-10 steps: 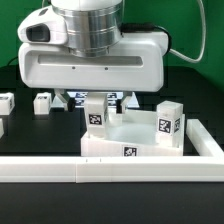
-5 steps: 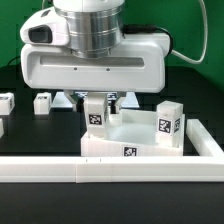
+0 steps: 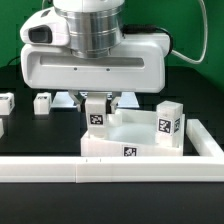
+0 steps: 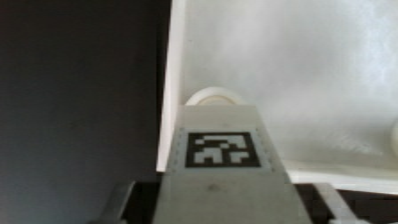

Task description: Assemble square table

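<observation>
The square table slab [image 3: 132,138] lies white, with a raised rim, inside the corner of the border rail. One tagged white leg [image 3: 96,114] stands upright at the slab's corner on the exterior view's left. My gripper [image 3: 97,102] is directly above this leg, fingers on either side. In the wrist view the leg [image 4: 226,150] fills the space between my fingers [image 4: 132,203], so the gripper [image 4: 228,205] is closed on it. A second leg [image 3: 167,122] stands on the slab's corner on the exterior view's right. The slab [image 4: 311,80] also shows in the wrist view.
The long white border rail [image 3: 110,171] runs along the front and turns back on the exterior view's right. Two loose white legs [image 3: 41,101] [image 3: 5,101] lie on the dark table on the exterior view's left.
My fingers have closed around the leg. The leg stays standing on the slab corner. The arm has barely moved.
</observation>
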`<state>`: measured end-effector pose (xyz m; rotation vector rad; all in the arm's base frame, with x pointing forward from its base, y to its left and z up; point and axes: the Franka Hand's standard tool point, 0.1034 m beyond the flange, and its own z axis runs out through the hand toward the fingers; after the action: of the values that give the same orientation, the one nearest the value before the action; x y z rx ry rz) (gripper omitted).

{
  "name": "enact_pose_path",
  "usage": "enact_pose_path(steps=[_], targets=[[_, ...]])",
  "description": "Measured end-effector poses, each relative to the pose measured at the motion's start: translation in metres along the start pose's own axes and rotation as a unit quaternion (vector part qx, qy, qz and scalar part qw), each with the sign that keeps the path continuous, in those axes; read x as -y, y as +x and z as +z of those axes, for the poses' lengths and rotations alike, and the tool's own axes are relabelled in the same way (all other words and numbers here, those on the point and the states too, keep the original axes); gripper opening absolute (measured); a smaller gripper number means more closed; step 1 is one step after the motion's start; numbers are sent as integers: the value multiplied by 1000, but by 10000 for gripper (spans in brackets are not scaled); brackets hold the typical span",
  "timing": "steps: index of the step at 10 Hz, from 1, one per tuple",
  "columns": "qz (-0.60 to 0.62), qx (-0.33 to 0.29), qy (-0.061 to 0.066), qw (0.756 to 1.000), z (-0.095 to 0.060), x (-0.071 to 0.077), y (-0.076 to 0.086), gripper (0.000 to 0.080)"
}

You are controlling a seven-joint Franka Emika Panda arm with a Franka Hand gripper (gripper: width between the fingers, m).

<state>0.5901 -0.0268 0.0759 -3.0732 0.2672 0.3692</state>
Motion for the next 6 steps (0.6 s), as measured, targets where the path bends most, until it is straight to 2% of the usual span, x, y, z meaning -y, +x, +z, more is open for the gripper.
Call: enact_pose_path(steps=[1,3,6], targets=[[2,-8,0,1000,0,0,0,288],[21,-54,1,998,3,0,-15,288],[22,-84,1,996,4,2,-20,288]])
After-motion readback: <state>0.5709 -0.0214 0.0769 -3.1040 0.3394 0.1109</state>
